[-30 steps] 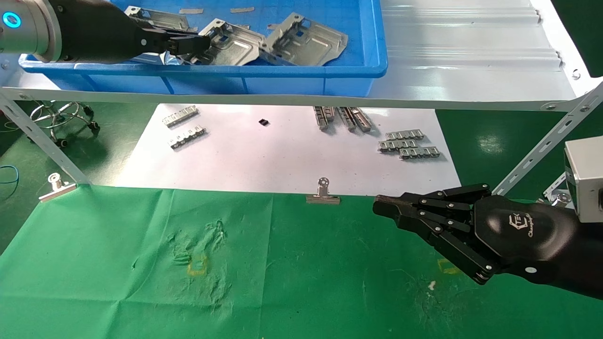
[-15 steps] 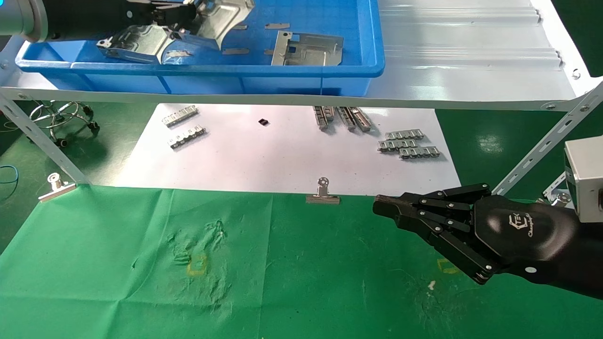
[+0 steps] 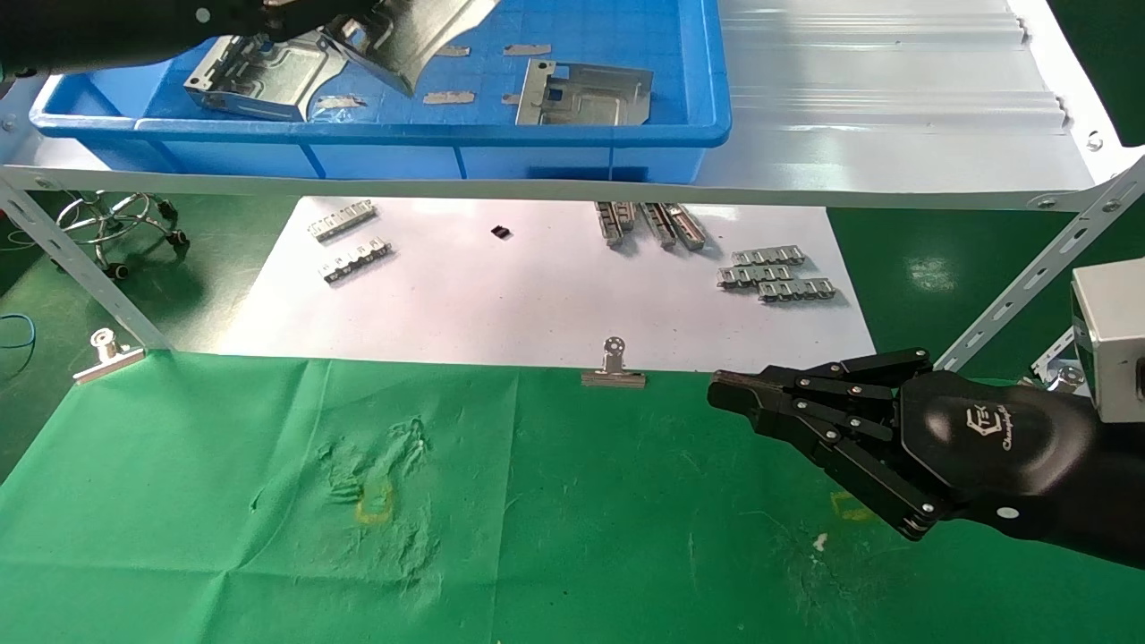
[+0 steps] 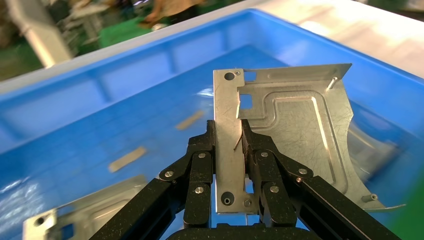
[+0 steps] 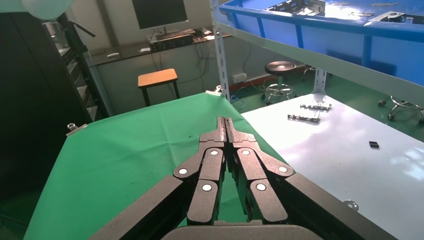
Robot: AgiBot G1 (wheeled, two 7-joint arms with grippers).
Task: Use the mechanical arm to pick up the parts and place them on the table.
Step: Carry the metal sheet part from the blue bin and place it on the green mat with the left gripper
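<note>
My left gripper (image 3: 344, 22) is at the top left, over the blue bin, shut on the upturned rim of one of the parts (image 3: 420, 36), a silvery plate held tilted above the bin floor. The left wrist view shows the black fingers (image 4: 200, 165) of this gripper (image 4: 228, 132) clamped either side of that plate (image 4: 295, 135). Two more parts (image 3: 259, 76) (image 3: 581, 89) lie in the bin. My right gripper (image 3: 725, 394) hovers shut and holding nothing over the right side of the green table (image 3: 572, 519). The right wrist view shows it (image 5: 226, 122) closed.
The blue bin (image 3: 447, 134) stands on a silvery ribbed shelf (image 3: 894, 98) with slanted struts (image 3: 80, 268) (image 3: 1029, 277). Under the shelf a white sheet (image 3: 537, 295) carries toothed strips (image 3: 776, 273). Binder clips (image 3: 614, 368) (image 3: 107, 353) hold the cloth's far edge.
My left gripper closed on a plate in the bin and lifted it up and away from the pile; the other plates shifted. The right arm has not moved.
</note>
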